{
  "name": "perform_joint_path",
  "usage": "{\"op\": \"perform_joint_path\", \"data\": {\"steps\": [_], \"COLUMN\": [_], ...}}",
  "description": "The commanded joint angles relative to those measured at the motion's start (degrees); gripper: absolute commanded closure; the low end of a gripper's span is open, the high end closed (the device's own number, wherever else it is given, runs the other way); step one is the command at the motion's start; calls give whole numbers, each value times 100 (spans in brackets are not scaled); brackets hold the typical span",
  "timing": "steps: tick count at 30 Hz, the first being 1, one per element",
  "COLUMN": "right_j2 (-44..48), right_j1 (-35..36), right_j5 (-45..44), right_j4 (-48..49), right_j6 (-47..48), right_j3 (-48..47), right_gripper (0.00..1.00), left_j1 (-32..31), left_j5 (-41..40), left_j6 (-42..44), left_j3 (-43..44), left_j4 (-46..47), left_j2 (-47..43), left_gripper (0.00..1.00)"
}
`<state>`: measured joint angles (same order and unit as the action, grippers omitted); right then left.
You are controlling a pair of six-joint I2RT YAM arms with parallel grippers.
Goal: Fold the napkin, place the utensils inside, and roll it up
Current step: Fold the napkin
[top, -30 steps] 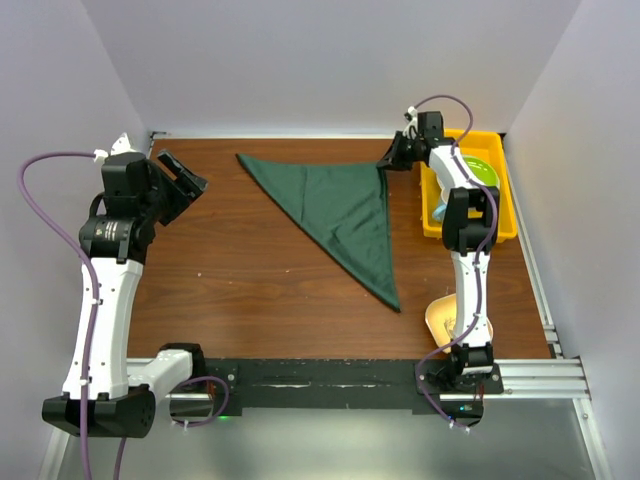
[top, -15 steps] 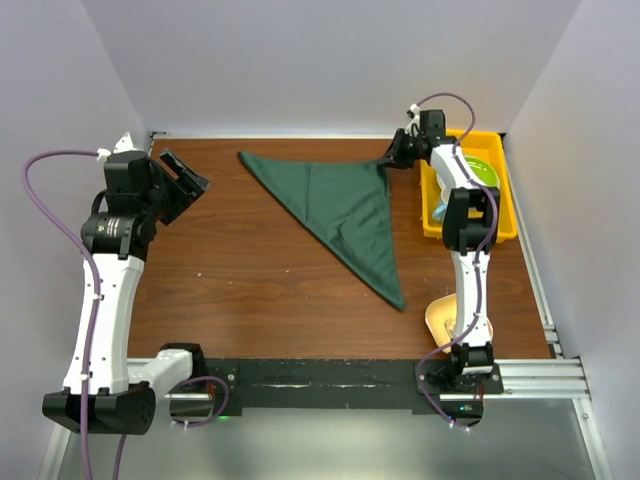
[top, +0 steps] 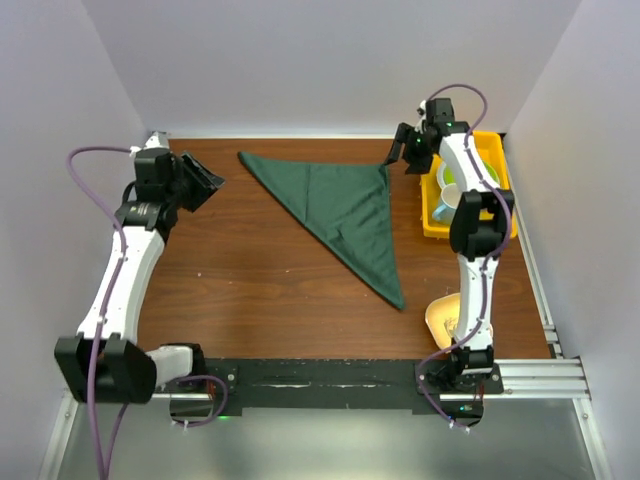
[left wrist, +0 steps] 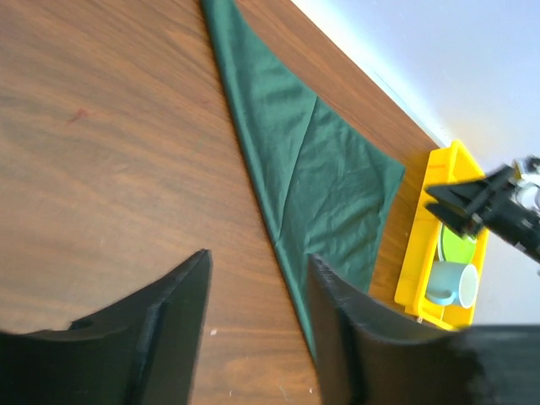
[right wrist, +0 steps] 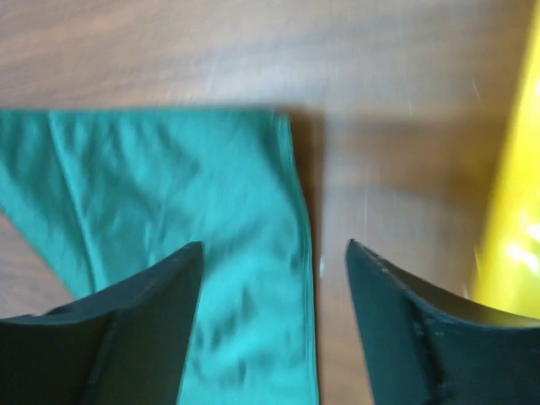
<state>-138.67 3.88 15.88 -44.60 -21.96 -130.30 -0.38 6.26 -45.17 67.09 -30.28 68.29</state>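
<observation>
The dark green napkin (top: 345,210) lies flat on the table, folded into a triangle with its long point toward the front. My right gripper (top: 405,155) hovers open over the napkin's (right wrist: 169,177) back right corner, its jaws (right wrist: 274,245) straddling the cloth's edge and holding nothing. My left gripper (top: 208,180) stands open over bare wood left of the napkin (left wrist: 321,177), with nothing between its fingers (left wrist: 259,257). No utensil is plainly visible. A pale beige rounded thing (top: 440,318) lies near the right arm's base, half hidden by the arm.
A yellow tray (top: 503,190) stands at the back right, beside the right gripper, holding a pale blue cup (left wrist: 447,283) and a green dish. The tray's wall (right wrist: 515,211) is close on the right gripper's right side. White walls enclose the table.
My right gripper has opened, let go of the napkin's corner and risen slightly; the corner now lies flat. My left arm swung toward the napkin and its jaws narrowed somewhat.
</observation>
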Motion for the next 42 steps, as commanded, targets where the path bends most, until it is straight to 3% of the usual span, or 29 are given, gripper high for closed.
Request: {"op": "perform_joint_path", "data": {"steps": [1,4,8,13,17,21,26,42], "right_j2": [1874,2606,3617,4032,4313,4471,4401,4322], "right_j1": [375,683,921,1036,1036,1045,1167,1791], "right_j5": [-217,-51,248,328,433,478,495,539], "right_j4": [-462,-226,65,-154,-110,-84,39,460], "right_j6": [226,350,499,798,798,807,798,438], "right_j3": [1065,2532,4166,5031,5690,6139,6526,7115], "right_gripper": [26,26,33,42,48,54,60,63], "left_j1": [-41,-120,-269,-322,-331,-331,-322,-155], "left_j5": [393,560,710,885,938,886,850,499], "left_j6": [-159,-185,139,394,377,289,289,895], "left_j3": [-152,-65,863,2254,3343,3898,4365,4506], "left_j4": [1708,2403,2738,2659,2563,2562,2545,1886], "left_j2": [761,1569,2836,4636,5614,6352,6811,7066], "left_gripper": [55,63,76,88,89,88,87,87]}}
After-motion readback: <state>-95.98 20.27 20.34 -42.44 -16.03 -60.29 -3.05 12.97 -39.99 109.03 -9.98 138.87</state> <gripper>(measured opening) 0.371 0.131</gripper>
